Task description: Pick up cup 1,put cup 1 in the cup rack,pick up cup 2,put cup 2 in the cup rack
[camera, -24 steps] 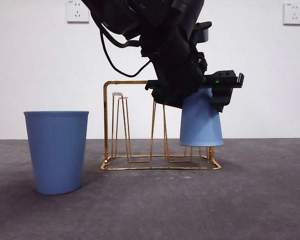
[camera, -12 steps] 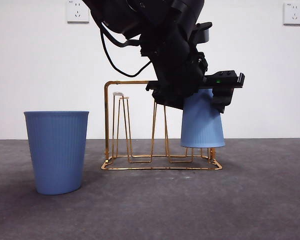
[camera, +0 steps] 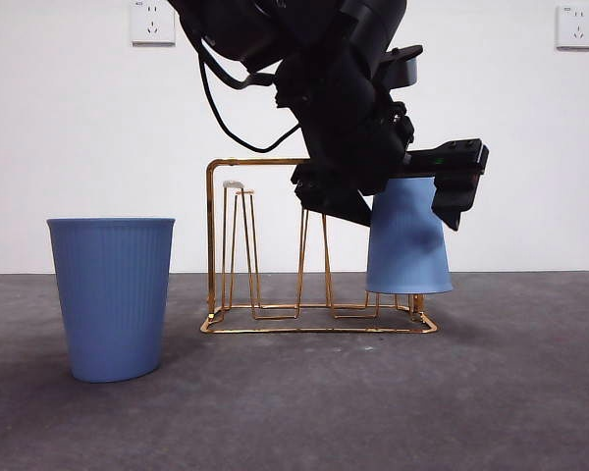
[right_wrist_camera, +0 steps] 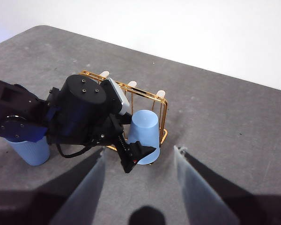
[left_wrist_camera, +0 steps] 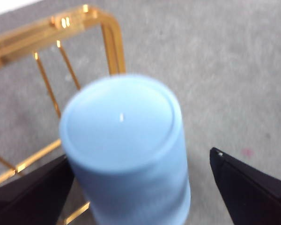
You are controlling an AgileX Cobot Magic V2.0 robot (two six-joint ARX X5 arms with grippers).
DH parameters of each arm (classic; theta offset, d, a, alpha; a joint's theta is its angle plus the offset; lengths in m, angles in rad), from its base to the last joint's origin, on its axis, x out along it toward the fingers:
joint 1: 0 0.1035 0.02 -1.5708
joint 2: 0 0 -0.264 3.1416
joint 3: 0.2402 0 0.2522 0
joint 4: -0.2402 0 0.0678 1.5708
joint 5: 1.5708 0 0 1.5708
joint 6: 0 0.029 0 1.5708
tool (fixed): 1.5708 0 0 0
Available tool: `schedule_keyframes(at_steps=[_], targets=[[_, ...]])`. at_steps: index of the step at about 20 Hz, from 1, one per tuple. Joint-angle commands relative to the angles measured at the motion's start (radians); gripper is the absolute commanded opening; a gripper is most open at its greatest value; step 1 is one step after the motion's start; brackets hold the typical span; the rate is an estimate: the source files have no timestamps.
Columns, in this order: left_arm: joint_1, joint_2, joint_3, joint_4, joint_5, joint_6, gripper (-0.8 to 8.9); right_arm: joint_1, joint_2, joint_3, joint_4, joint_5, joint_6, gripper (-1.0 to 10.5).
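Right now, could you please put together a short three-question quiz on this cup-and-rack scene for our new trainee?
1. True or false: the inverted cup sits over one end of the cup rack.
2. Which gripper is at the inverted cup? A) left gripper B) right gripper
3. Fill in: the upright cup stands on the ____, apart from the rack.

Key:
1. True; its mouth faces down above the rack's base frame.
2. A; its jaws stand open on either side of the cup, while the right gripper waits high above, jaws open.
3. Table.
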Motion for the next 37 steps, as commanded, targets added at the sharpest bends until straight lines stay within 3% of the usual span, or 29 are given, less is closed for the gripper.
schedule_keyframes(at_steps=[1,17,22,29,34,37], targets=[[-0.003,0.005,-0.005,-0.064,0.024,-0.035,4.81,0.0,0.0,-0.004,0.013,0.0,-0.019,2.5],[-0.037,-0.045,-0.004,-0.305,0.065,-0.09,4.81,0.0,0.0,-0.004,0.027,0.0,-0.026,2.5],[-0.037,-0.143,-0.004,-0.442,0.075,-0.089,4.8,0.0,0.0,-0.004,0.027,0.0,-0.025,2.5],[-0.047,-0.378,-0.004,-0.637,0.164,-0.089,4.8,0.0,0.017,-0.004,0.027,-0.005,-0.01,2.5],[-0.033,-0.632,-0.004,-0.754,0.17,-0.078,4.8,0.0,0.103,-0.004,0.057,-0.102,0.033,2.5],[-0.003,-0.8,-0.004,-0.825,0.169,-0.078,4.8,0.0,0.211,-0.004,0.144,-0.234,0.06,2.5]])
